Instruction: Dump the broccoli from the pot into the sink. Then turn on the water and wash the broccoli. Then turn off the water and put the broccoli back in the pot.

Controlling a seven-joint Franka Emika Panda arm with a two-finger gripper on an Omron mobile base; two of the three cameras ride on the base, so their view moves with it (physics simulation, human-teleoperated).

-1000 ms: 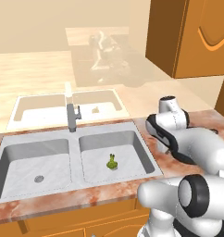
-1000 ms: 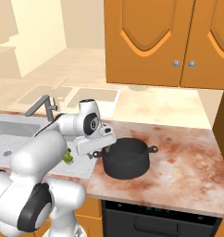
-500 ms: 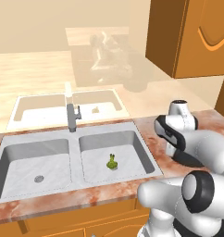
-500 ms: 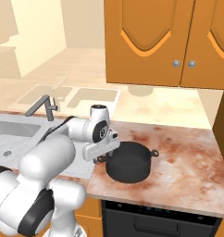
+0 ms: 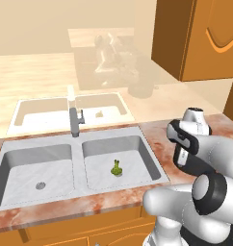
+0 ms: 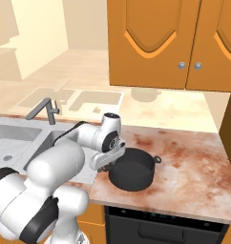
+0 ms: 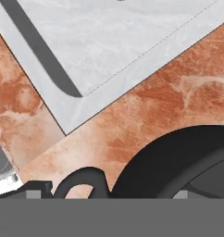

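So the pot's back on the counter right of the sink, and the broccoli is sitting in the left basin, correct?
Not quite: the broccoli lies in the right basin of the sink, as the left base view shows. The pot is still being lowered onto the counter, right of the sink.

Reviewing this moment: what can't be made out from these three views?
- Gripper jaws: in the right base view the hand covers them; open or shut cannot be told.
- Pot: the hand view's bottom edge cuts it off; only part of the rim and one handle show.
- Broccoli: too small in the left base view for detail.
- Sink: the arm hides its right basin in the right base view.
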